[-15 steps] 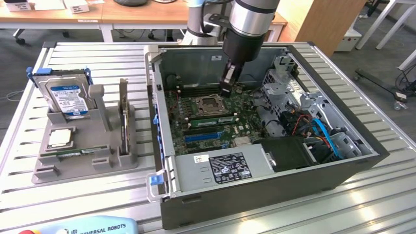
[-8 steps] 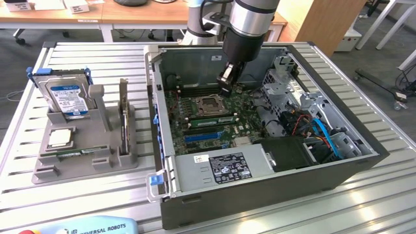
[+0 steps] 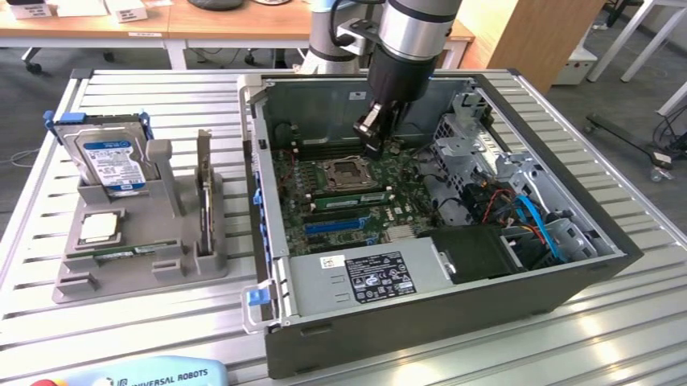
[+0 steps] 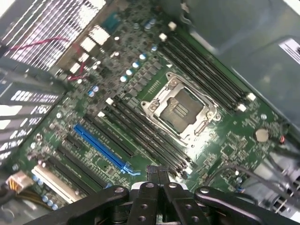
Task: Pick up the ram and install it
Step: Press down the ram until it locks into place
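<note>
Wrist view: gripper [image 4: 158, 172] is seen fully closed, empty, above the motherboard [image 4: 140, 93]; ram [image 3: 121, 254] is best gripped squarely.

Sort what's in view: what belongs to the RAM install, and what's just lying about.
For the job: ram in the grey holder; shut gripper over the motherboard; empty memory slots; open computer case.
Lying about: hard drive; dark expansion card; square chip.
</note>
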Motion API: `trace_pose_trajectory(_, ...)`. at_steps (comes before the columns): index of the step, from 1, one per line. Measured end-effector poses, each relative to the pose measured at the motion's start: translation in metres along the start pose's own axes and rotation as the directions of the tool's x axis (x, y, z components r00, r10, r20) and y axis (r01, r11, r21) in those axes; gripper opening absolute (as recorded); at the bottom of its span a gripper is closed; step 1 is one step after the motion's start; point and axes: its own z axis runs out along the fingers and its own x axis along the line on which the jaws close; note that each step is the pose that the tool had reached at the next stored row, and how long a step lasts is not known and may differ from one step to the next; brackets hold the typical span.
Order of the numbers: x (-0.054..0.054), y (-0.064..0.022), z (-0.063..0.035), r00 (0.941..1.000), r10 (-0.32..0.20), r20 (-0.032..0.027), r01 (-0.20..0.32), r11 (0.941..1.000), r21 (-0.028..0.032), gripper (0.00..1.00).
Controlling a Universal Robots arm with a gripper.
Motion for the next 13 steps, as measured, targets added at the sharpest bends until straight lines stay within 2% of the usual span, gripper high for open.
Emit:
trace_pose_trajectory(4, 0.0, 0.0, 0.0001, 0.9977, 0.068, 0.0029, -0.068, 0.9977, 0.0003, 0.1)
trace_pose_trajectory(7, 0.0, 0.0, 0.0001, 0.9926, 0.121, 0.0051, -0.121, 0.9927, 0.0004, 0.1)
trace_pose_trajectory(10, 0.0, 0.0, 0.0001, 0.9851, 0.172, 0.0073, -0.172, 0.9851, 0.0004, 0.1)
trace_pose_trajectory(13, 0.0, 0.0, 0.0002, 0.9746, 0.224, 0.0095, -0.224, 0.9746, 0.0003, 0.1)
